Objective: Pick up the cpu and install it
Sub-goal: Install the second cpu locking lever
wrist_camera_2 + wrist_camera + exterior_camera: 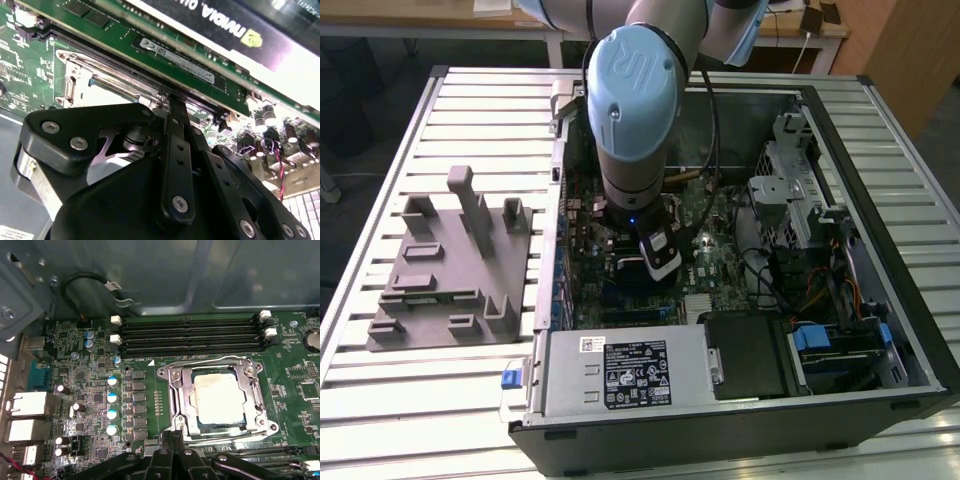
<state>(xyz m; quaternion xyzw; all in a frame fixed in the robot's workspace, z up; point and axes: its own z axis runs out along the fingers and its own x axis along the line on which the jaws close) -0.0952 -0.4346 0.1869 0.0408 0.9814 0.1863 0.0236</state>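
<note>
The cpu (221, 396), a thin, stiff, light chip with fragile contacts best pinched by its side edges, lies flat in the socket frame (176, 390) on the motherboard (95, 390), the claw (172, 437) just beside it, finger state untellable.

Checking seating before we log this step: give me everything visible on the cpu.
The cpu is a flat square chip with a pale, dull silver metal top, lightly smudged. In the first wrist view it lies flat and level inside the motherboard socket, ringed by the socket's metal frame, whose bars overlap its edges. It sits just below the memory slots. The gripper is at the socket's near edge, apart from the chip; nothing holds it.
</note>
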